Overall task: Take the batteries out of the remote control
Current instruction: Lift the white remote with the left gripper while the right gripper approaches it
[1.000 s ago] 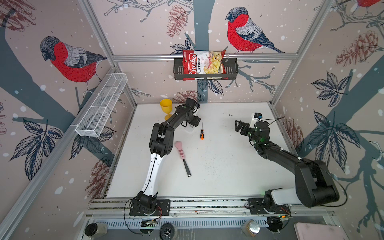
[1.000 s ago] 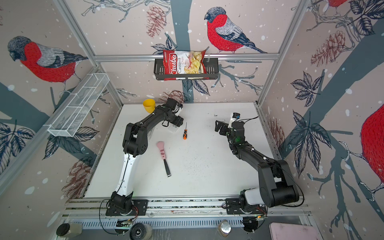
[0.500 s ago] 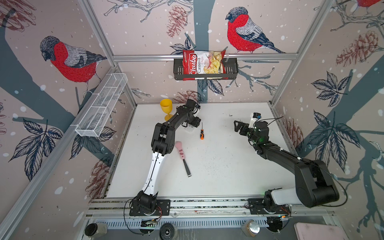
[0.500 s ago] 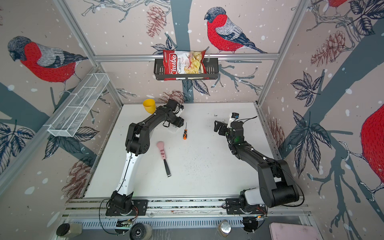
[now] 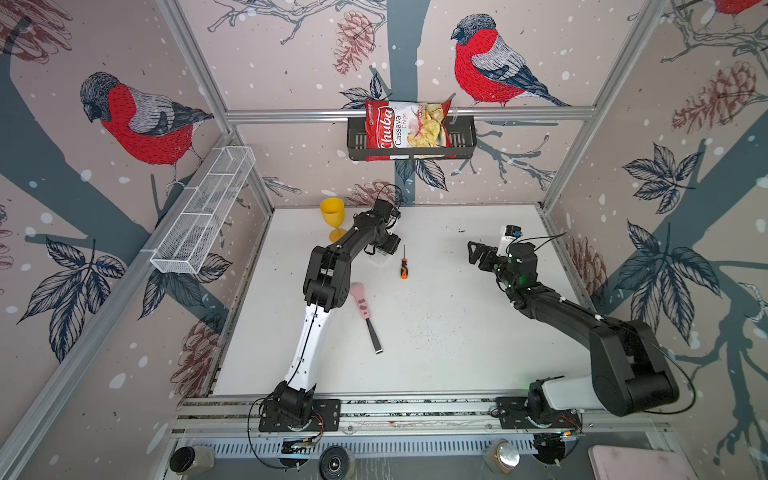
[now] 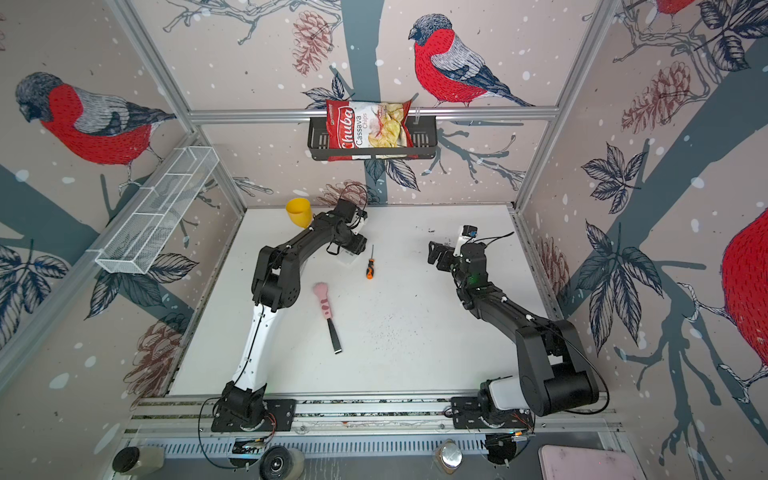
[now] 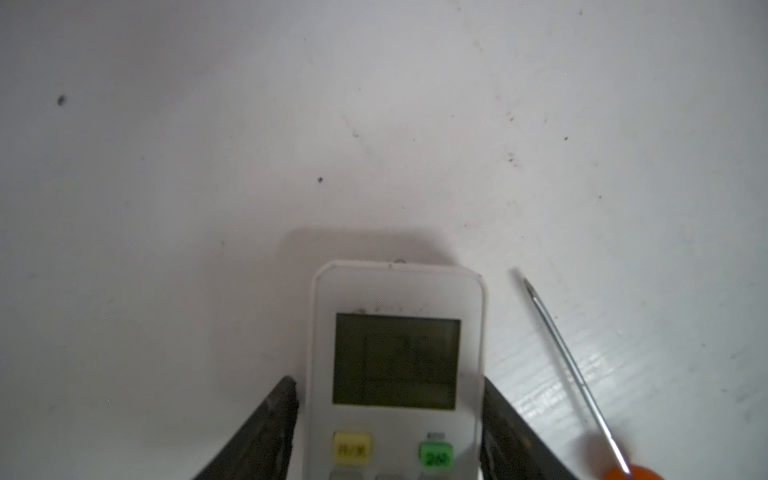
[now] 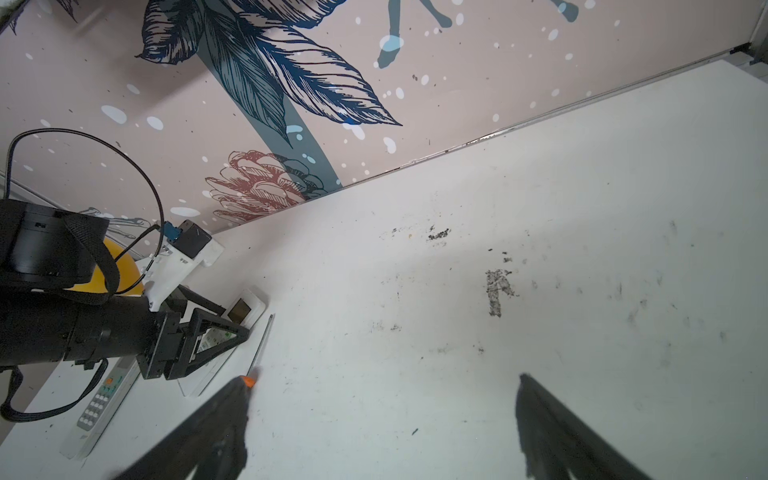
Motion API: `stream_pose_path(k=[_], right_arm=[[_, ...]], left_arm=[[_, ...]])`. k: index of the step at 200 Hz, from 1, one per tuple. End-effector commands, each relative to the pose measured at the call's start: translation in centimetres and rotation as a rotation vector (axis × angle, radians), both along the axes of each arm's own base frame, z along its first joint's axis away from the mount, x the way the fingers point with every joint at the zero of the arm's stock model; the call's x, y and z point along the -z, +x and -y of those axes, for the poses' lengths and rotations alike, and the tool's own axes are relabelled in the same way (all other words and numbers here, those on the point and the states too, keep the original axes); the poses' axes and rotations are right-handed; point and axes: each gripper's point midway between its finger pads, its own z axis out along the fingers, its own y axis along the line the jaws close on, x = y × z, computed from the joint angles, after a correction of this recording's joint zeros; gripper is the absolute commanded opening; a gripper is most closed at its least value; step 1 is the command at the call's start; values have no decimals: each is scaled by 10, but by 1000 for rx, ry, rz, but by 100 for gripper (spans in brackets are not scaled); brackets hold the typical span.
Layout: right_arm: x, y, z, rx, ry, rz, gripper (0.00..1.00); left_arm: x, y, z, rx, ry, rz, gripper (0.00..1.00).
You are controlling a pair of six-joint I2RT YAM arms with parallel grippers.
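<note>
Jaws of left gripper [image 7: 388, 380] are standing apart, flanking white plastic screen-faced remote control [image 7: 397, 357] lengthwise; right gripper [image 8: 384, 380] is hovering spread, empty, farther off

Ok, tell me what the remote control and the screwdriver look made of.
Remote control: white plastic, likely; smooth matte shell, moulded rounded corners, grey LCD window. Screwdriver: thin shiny metal shaft, glinting; orange-and-black handle, probably plastic or rubber.
</note>
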Motion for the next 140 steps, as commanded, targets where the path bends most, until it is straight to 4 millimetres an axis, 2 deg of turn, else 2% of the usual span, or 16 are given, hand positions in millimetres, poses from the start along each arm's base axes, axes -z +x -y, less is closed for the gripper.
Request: stream_pose_path(k=[1,23,78,106,140], right_arm=[[-6,1,0,3,-1,18,99],[-5,0,0,2,-1,16,100],[-10,-4,-7,-45,9,42,100],[-24,-11,-18,-115,38,85,100],[-55,-28,-30,-210,87,186,100]], left_arm=[[-1,5,0,-18,18,29,60],[-4,6,3,-12,12,40,48],[-28,2,8,5,-26,72,43],[-63,-2,14,10,-92,105,41],[-125,-12,26,17,-308,155,41]])
